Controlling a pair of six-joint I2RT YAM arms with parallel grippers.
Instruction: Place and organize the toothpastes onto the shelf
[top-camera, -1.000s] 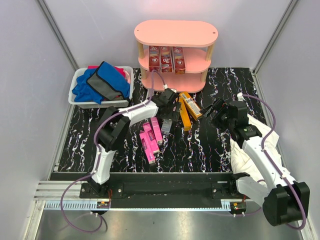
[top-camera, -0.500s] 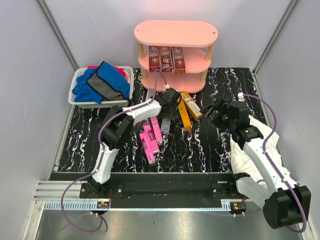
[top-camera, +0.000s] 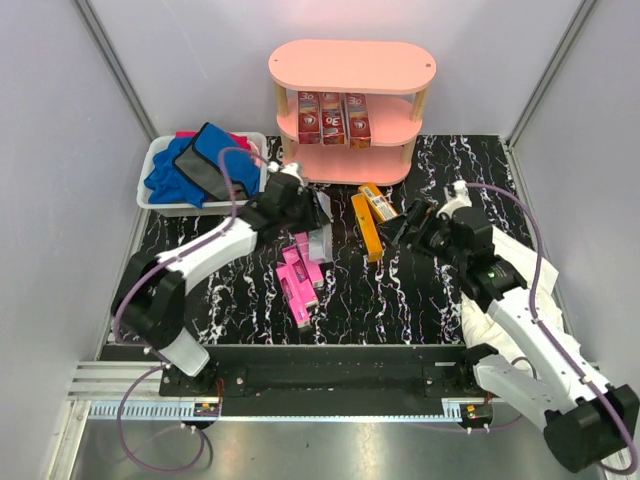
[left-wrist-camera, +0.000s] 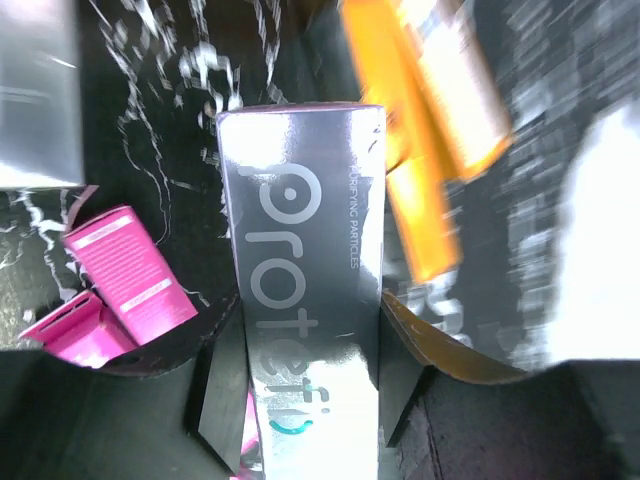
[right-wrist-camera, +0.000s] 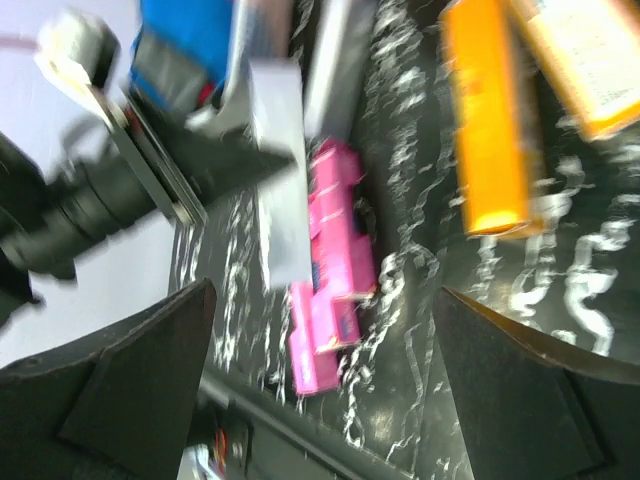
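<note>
The shelf (top-camera: 350, 65), upper centre of the top view, carries 3 dark red toothpastes (top-camera: 333, 117) upright on its middle tier, probably so the fronts face outward. The left gripper (left-wrist-camera: 310, 385), left of centre, clamps 1 silver-grey toothpaste (left-wrist-camera: 300, 280) across its narrow sides, apparently for transfer. The right gripper (right-wrist-camera: 325, 300), centre right, is spread wide just beside the orange toothpastes (top-camera: 368, 222), holding nothing.

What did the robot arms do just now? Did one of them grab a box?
Yes. The left gripper closed on the silver-grey toothpaste box and carried it to the left. The right gripper, wide open, edged left toward the orange boxes. The pink boxes, the orange boxes and the three red boxes on the shelf stayed put.
</note>
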